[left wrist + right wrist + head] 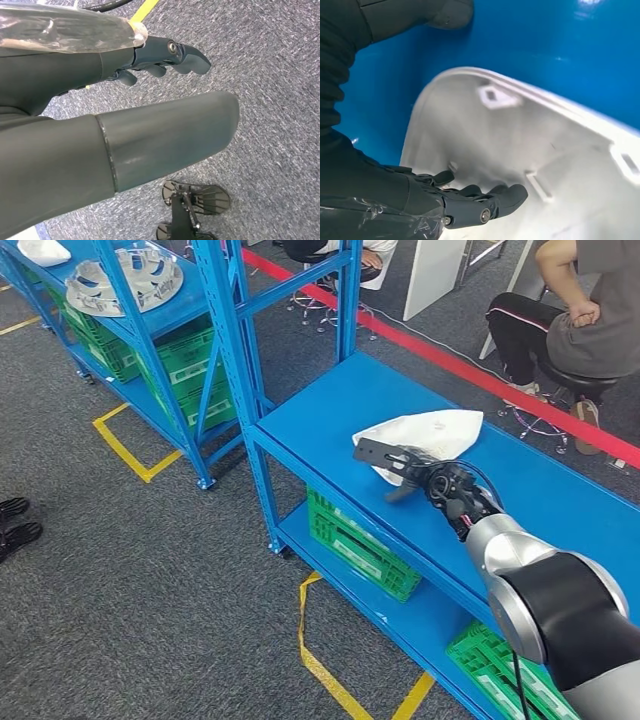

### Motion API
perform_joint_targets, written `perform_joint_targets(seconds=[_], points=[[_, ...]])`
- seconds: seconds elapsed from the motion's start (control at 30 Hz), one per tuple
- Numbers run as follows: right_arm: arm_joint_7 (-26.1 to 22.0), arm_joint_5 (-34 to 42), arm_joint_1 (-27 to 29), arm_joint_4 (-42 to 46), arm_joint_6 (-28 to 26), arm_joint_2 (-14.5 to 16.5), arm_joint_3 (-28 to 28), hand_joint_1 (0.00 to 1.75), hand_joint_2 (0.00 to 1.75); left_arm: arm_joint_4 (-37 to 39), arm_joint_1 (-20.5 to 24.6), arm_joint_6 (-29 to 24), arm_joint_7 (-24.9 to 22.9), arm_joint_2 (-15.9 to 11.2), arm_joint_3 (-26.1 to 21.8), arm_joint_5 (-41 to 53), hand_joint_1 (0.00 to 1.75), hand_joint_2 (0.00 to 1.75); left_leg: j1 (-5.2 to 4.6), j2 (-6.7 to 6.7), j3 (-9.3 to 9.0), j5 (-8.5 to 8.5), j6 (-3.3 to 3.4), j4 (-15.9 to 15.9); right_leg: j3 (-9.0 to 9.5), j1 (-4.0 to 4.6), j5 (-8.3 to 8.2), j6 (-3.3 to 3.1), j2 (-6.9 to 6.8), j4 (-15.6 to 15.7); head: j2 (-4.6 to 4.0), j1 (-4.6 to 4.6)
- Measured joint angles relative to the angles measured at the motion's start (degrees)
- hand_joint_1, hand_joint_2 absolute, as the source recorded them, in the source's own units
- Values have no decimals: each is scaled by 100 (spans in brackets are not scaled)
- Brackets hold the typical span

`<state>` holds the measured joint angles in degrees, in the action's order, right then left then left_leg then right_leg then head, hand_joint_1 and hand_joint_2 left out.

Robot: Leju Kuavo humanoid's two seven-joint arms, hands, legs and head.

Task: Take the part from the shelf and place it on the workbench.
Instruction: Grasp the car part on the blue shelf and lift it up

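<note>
- Grey carpet with yellow floor tape (128,452) runs under two blue racks, and a red line (483,375) crosses the floor behind them.
- On my head view the nearer blue shelf (558,502) carries the white part (434,433), which lies flat on its top deck near the back edge.
- My right hand (400,468) reaches over the part's near end; the fingers are stretched out and apart, thumb hanging below, and I see nothing gripped.
- On the right wrist view the dark fingers (486,200) lie just over the part's pale inner surface (531,145); I cannot tell whether they touch it.
- Green crates (361,545) sit on the lower deck under the part.
- My left hand (166,57) hangs over the carpet, fingers loosely curled, holding nothing.
- On the farther rack (151,320) lies a silvery ring-shaped piece (124,282).
- A seated person (581,325) is beyond the red line.
</note>
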<state>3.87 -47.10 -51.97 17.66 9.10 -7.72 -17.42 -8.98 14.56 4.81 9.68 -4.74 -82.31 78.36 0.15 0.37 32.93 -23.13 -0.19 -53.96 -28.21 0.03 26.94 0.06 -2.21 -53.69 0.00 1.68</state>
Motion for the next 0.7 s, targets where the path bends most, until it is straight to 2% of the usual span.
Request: perform_joint_targets(seconds=[0.6, 0.7], points=[[-11, -175, -92, 0, -261, -52, -2, 0, 175, 0, 2, 1, 18, -2, 0, 26, 0, 0, 0, 0, 0, 0, 0, 0, -2, 0, 0, 0, 1, 0, 0, 0], [14, -191, -89, -1, -316, -91, -1, 0, 175, 0, -15, 74, 171, -2, 0, 86, 0, 0, 0, 1, 0, 0, 0, 0, -3, -1, 0, 0, 0, 0, 0, -1]])
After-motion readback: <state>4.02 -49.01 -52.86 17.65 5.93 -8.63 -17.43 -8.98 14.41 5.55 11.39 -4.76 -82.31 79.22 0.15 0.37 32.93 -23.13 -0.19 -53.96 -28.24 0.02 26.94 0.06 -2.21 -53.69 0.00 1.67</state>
